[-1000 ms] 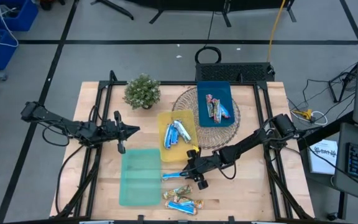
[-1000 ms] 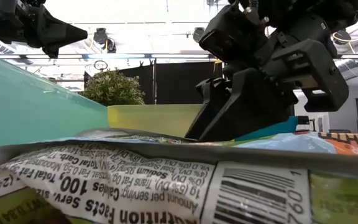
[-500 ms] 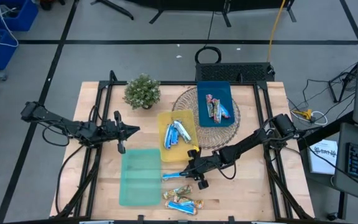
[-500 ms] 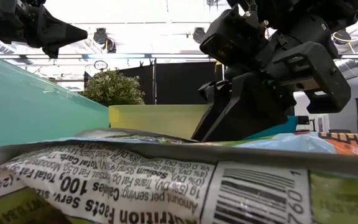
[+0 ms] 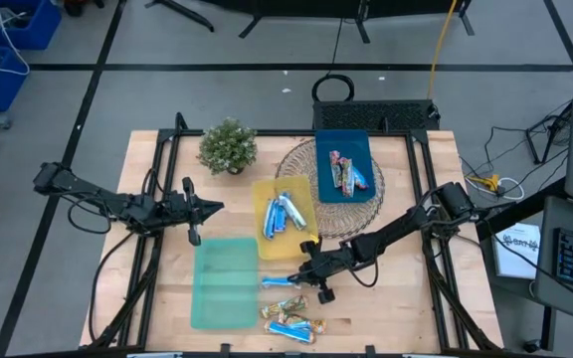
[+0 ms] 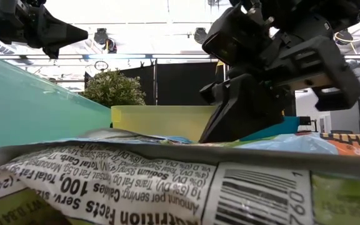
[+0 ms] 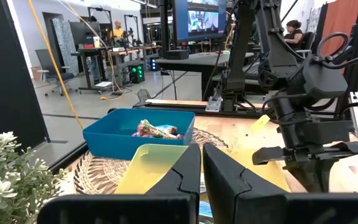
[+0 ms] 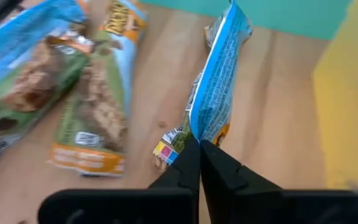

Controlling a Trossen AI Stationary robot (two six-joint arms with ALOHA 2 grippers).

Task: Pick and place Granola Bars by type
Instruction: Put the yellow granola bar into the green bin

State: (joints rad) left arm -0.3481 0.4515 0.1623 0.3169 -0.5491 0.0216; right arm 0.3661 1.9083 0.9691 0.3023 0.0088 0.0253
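Note:
My right gripper (image 5: 304, 275) (image 8: 199, 144) is low over the table between the yellow tray (image 5: 285, 217) and the loose Granola Bars, shut on a blue-and-white bar (image 5: 280, 282) (image 8: 219, 74). Gold-brown and blue bars (image 5: 292, 306) (image 5: 294, 329) lie flat on the wood near the front edge; one wrapper (image 6: 167, 181) fills the low view's foreground. More blue-and-white bars (image 5: 280, 212) lie in the yellow tray, and blue-and-red ones (image 5: 344, 171) in the blue tray (image 5: 344, 149). My left gripper (image 5: 202, 209) (image 7: 202, 155) hovers shut and holding nothing over the table's left half. My right gripper pinches the blue-and-white bar's crimped end seam (image 8: 193, 134) between its two fingertips (image 8: 185, 167). The fingers lie along the bar, which stretches away from them toward the green tray, its wrapper standing on edge. Whether it is clear of the wood, I cannot tell.
A green tray (image 5: 225, 281) lies at the front left, close to the held bar's far end. A potted plant (image 5: 229, 146) stands at the back. The blue tray rests on a round woven mat (image 5: 298, 164). Bare wood lies at the front right.
My right gripper has shut on the end of the blue-and-white bar while staying low beside the yellow tray, and in the low view it has tipped slightly. The bar lies about where it did.

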